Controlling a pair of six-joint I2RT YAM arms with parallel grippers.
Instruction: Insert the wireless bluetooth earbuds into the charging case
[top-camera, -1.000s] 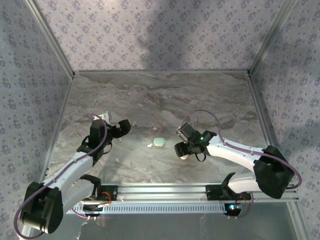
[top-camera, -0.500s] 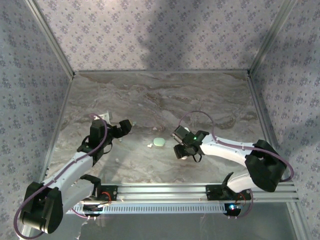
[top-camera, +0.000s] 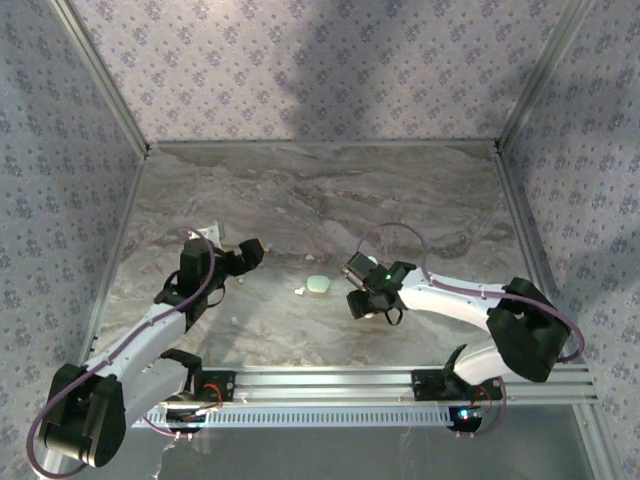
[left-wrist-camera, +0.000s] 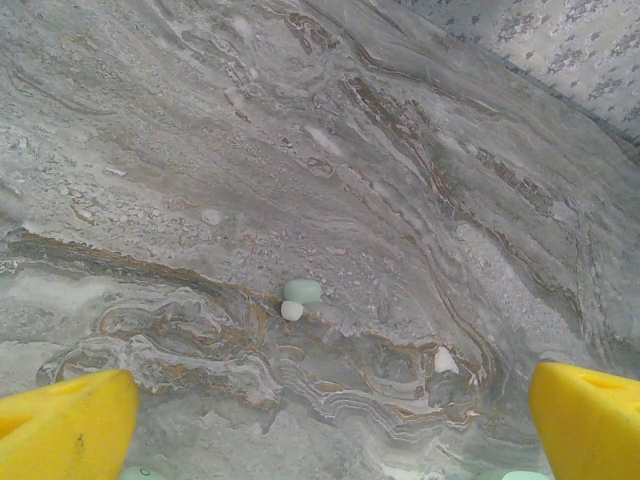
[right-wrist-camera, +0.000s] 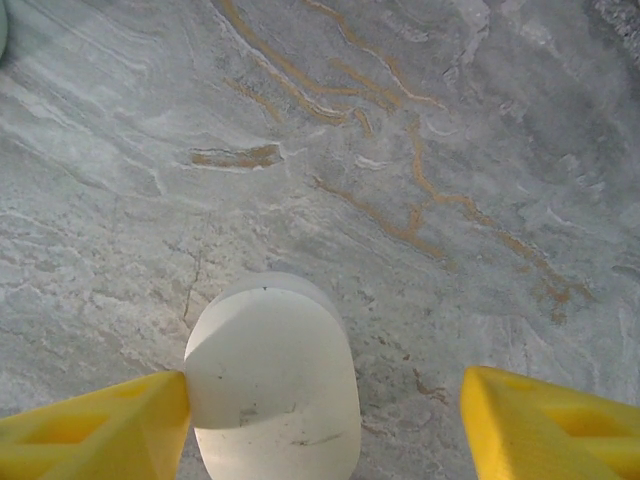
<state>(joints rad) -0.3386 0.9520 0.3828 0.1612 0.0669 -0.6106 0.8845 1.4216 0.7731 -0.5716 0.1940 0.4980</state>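
On the grey marbled table (top-camera: 300, 190), the left gripper (top-camera: 246, 254) (left-wrist-camera: 328, 428) hovers well to the left of the pale green pebble-shaped case (top-camera: 319, 284) (left-wrist-camera: 302, 291), its yellow fingers (left-wrist-camera: 66, 424) spread wide with nothing between them. A white speck (top-camera: 234, 320) lies on the table left of the green case and nearer the arm bases, too small to identify. A tiny white plastic earbud (top-camera: 299, 291) (left-wrist-camera: 292, 311) rests just beside the green case on its left, outside it and apparently touching its edge. To the right of the green case, the right gripper (top-camera: 361, 301) (right-wrist-camera: 322, 428) stands low over a white oval plastic case (right-wrist-camera: 272, 375). Its jaws are parted around that case: one yellow finger (right-wrist-camera: 95, 430) touches its side, and the other stands clear of it.
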